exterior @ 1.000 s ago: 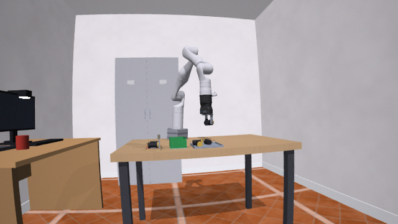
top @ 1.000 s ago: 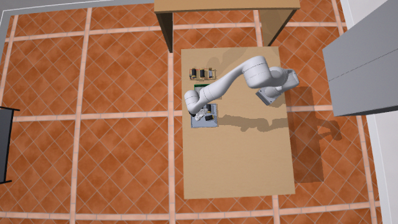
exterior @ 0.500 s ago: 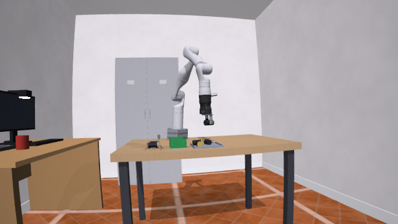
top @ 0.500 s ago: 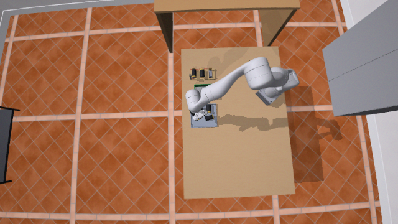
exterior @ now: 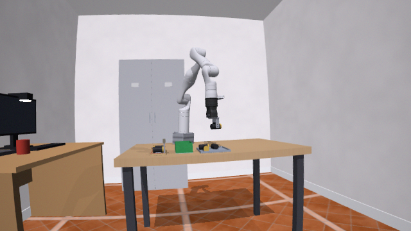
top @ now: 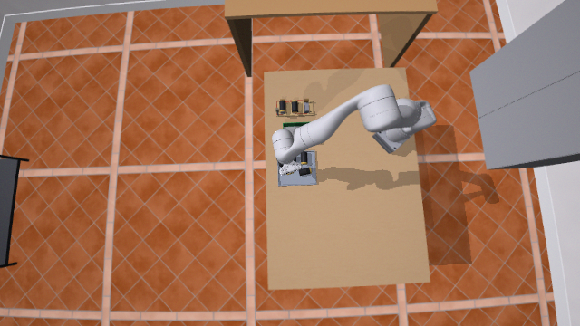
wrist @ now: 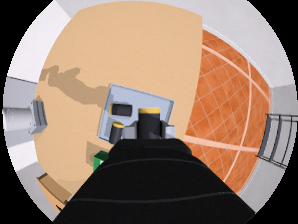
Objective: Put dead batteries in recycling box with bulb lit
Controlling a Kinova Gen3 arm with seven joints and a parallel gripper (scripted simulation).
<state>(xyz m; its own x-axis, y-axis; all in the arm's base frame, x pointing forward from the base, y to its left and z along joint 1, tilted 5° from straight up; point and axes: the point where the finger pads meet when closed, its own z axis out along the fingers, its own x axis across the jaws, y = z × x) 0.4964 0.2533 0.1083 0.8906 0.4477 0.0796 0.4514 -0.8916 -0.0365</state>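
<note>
My gripper [exterior: 215,126] hangs high above the grey tray [exterior: 213,149] and is shut on a black battery with a yellow end [exterior: 216,126]. The same battery shows in the wrist view [wrist: 149,123], pointing away from the camera. Two more batteries [exterior: 208,147] lie on the tray; they also show in the wrist view [wrist: 121,108]. The green recycling box [exterior: 183,147] stands on the table left of the tray. The battery holder [top: 294,107] with batteries in it sits further left [exterior: 158,149]. The arm hides part of the tray from above. I cannot make out the bulb.
The robot base [exterior: 183,136] stands behind the box. A second desk [exterior: 38,157] with a monitor and a red cup [exterior: 22,146] is at the left. A grey cabinet [exterior: 151,106] stands against the back wall.
</note>
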